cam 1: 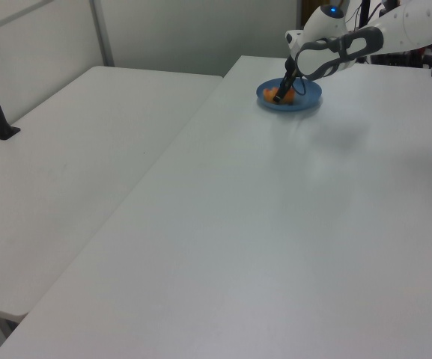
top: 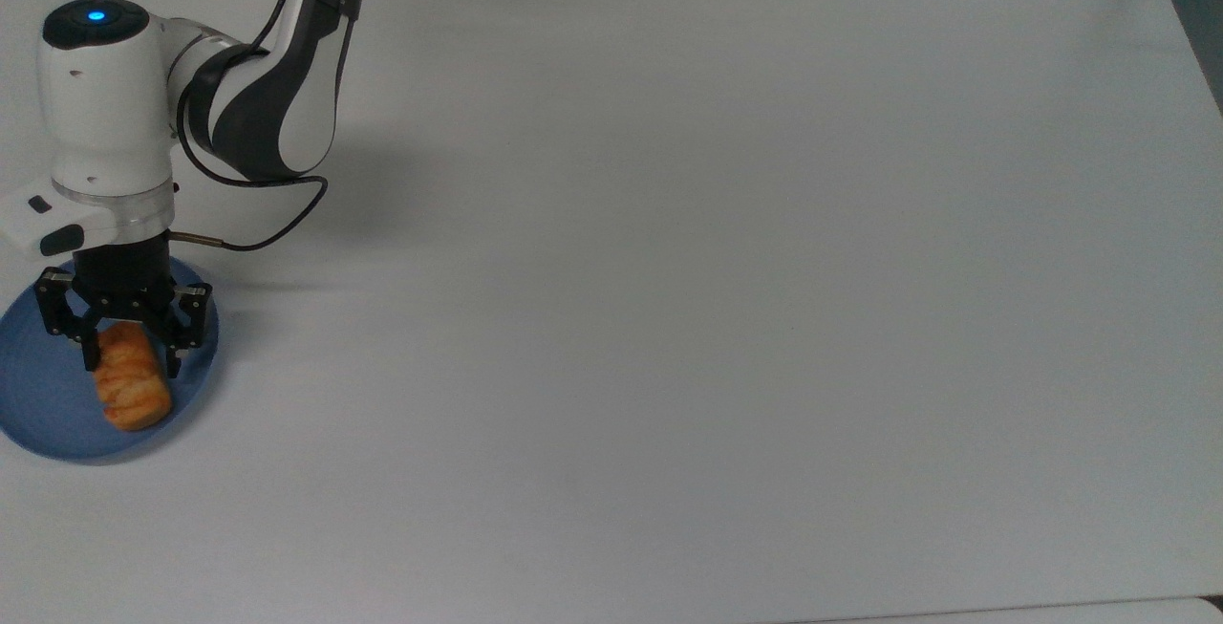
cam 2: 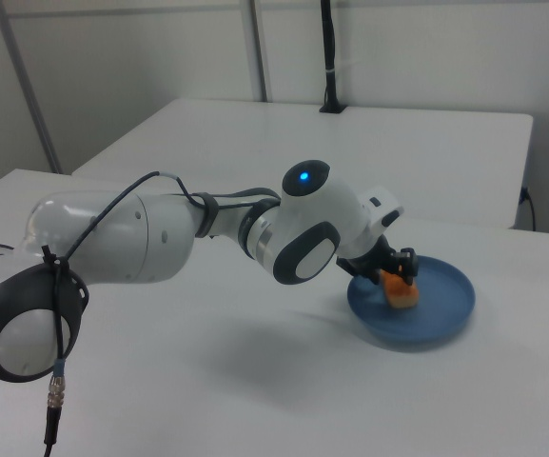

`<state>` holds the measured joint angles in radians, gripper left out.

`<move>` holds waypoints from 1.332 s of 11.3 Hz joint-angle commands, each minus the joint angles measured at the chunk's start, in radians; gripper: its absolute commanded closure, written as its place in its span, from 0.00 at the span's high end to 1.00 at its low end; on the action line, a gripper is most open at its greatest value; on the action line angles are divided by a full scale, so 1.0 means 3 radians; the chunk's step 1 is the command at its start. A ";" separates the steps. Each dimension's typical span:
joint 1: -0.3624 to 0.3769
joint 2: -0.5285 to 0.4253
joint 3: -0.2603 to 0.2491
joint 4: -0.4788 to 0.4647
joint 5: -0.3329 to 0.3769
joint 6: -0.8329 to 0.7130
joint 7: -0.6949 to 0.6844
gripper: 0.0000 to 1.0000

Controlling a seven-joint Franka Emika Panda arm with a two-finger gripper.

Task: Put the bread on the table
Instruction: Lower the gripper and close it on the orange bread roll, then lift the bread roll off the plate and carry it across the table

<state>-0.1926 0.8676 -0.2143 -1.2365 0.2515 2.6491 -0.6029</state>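
A Franka arm's black end effector (top: 132,361) hangs low over a blue plate (top: 43,404), its two fingers spread apart and straddling the upper end of the bread (top: 129,377) as the top view shows it. One finger (top: 91,352) stands on the top view's left of the roll, the other on its right. The jaws are released, not clamped; whether a pad touches the crust cannot be told.

The bread, a small golden-orange ridged roll, lies on the plate, towards the plate's right half in the top view. In the right view the end effector (cam 2: 391,269) sits just above the orange roll (cam 2: 401,290) inside the dish (cam 2: 445,319); in the left view the roll (cam 1: 284,96) shows as an orange spot under the arm on the plate (cam 1: 309,96).

The plate stands at the left edge of the white tabletop (top: 717,270) in the top view, with broad bare surface stretching away to the top view's right.

Judged from this, the task is at its early stage: the approach looks complete, but the grasp is not yet made. Closing on the bread, lifting it off the plate and setting it down on the tabletop all remain to be done.
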 commanded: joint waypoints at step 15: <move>0.0365 -0.1050 -0.0160 -0.0371 -0.0066 -0.0521 0.0161 0.02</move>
<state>-0.1574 0.6883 -0.2482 -1.2168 0.2493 2.5167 -0.6543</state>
